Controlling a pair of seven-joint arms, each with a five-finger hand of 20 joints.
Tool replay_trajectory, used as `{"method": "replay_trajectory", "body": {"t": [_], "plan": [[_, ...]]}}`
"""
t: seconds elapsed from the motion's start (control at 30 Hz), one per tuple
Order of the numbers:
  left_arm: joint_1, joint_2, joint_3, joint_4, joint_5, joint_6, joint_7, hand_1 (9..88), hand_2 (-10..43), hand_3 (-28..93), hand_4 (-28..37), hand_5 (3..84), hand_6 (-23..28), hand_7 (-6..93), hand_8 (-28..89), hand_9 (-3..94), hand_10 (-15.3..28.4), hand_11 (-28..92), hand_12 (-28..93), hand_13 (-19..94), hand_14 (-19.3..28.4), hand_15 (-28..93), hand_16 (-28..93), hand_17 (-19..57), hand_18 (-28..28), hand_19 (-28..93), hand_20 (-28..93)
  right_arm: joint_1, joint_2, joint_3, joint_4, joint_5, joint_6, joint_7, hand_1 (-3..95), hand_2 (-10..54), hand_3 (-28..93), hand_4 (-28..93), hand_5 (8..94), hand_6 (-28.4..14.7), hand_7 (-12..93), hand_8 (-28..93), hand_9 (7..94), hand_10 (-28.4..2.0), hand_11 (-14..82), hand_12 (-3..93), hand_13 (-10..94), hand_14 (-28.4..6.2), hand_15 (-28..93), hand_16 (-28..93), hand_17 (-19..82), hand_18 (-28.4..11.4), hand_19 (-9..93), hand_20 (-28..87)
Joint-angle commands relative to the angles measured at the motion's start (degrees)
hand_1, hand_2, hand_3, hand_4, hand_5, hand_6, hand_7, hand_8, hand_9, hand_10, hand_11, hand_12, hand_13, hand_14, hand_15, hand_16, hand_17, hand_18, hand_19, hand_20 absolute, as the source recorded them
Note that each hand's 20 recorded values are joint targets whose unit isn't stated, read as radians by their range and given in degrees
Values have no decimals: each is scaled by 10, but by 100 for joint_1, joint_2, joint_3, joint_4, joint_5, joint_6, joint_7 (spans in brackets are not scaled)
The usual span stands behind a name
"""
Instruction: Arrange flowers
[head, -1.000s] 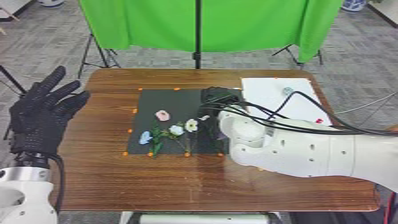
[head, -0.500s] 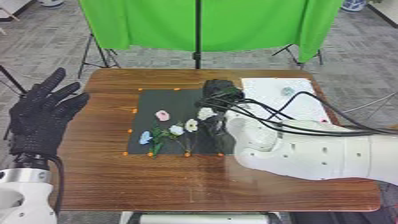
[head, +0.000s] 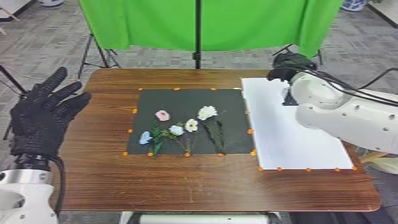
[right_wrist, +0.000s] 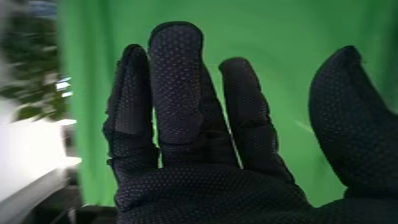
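Beyond the flowers (head: 207, 111), dark pole (head: 198, 30), green cloth (head: 147, 27), perhaps leaves (right_wrist: 31, 60)

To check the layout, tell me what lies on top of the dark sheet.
The dark sheet holds a pink flower, a blue flower and three whitish flowers, with green stems and leaves. Anything beneath them is covered.

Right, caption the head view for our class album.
Five flowers on a dark mat, left hand and right hand clear of them.

Your head view looks forward and down from above the table (head: 115, 187). Your right wrist view looks closely along the right hand (head: 290, 64) towards, apparently, the same green cloth (head: 258, 25).
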Motion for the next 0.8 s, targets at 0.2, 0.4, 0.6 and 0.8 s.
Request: {"method": "replay_trajectory", "body": {"t": [0.2,0.4,0.6,0.8], "plan": [[-112,-29,116,13,32,-44,-15,203,81,766,-283,320,71,113,-82,290,184,250,116,240,275,552,-106,-84,240,579,115,-666,80,1118,617,158,-1316,-8,234,-47,842,-276,392,-7,172,-132,412,-171,96,140,579,-101,696,100,276,-192,859,99],[-124,-43,140,18,32,-76,8,204,82,765,-283,319,71,112,-82,289,184,250,115,240,274,552,-106,-84,240,579,114,-981,-13,1604,814,316,-1885,-26,228,-50,842,-278,348,8,158,-131,396,-173,85,136,576,-105,704,93,267,-198,859,106],[-115,-29,168,29,29,-98,73,204,81,766,-283,319,71,112,-82,289,184,250,116,240,275,553,-106,-84,240,579,114,-1089,-110,1829,1037,389,-2328,-28,216,-43,852,-275,313,15,152,-127,383,-177,77,136,572,-111,727,90,260,-202,860,116],[-165,105,306,121,-61,-85,255,204,81,766,-283,319,71,111,-82,289,184,250,116,240,274,552,-107,-84,239,579,113,-802,-316,1564,1451,472,-2603,-158,215,-37,852,-278,285,21,157,-130,361,-174,70,136,570,-113,741,83,254,-204,859,120]]}}
